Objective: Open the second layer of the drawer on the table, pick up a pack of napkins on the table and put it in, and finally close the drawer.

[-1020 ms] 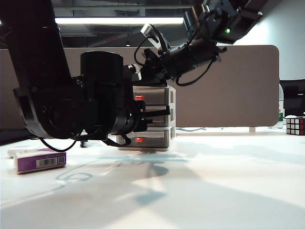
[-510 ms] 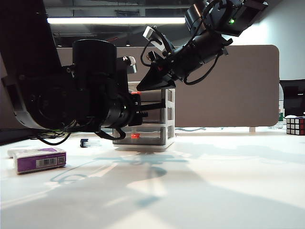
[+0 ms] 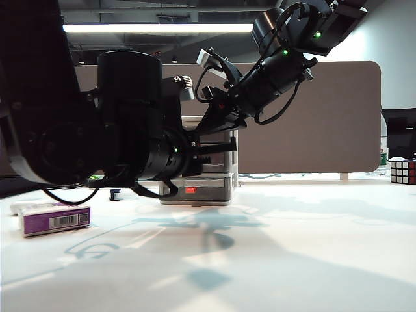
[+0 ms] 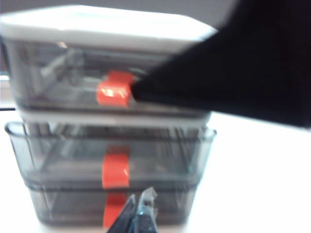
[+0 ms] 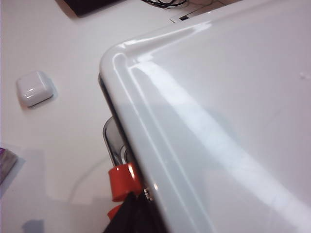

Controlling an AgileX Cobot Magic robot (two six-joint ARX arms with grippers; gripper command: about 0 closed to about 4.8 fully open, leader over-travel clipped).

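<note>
The drawer unit (image 3: 227, 184) stands mid-table, mostly hidden behind my left arm. In the left wrist view its second layer (image 4: 160, 155) sticks out in front of the others, with its red tab (image 4: 115, 170) showing. My left gripper (image 4: 138, 213) is shut just in front of and below that tab, and I see nothing between its tips. My right gripper (image 5: 133, 213) is shut, a black wedge (image 4: 146, 92) whose tip rests against the top drawer's front beside its red tab (image 5: 124, 182). The purple pack of napkins (image 3: 55, 219) lies flat on the table (image 3: 292, 247) at the left.
A white oblong case (image 5: 33, 89) lies on the table beside the unit. A Rubik's cube (image 3: 403, 171) sits at the far right edge. A grey partition (image 3: 312, 117) runs behind the table. A small dark object (image 3: 115, 194) lies left of the unit.
My right gripper has come down from above the unit and now rests against its top front. My left arm has drawn back a little towards the camera.
</note>
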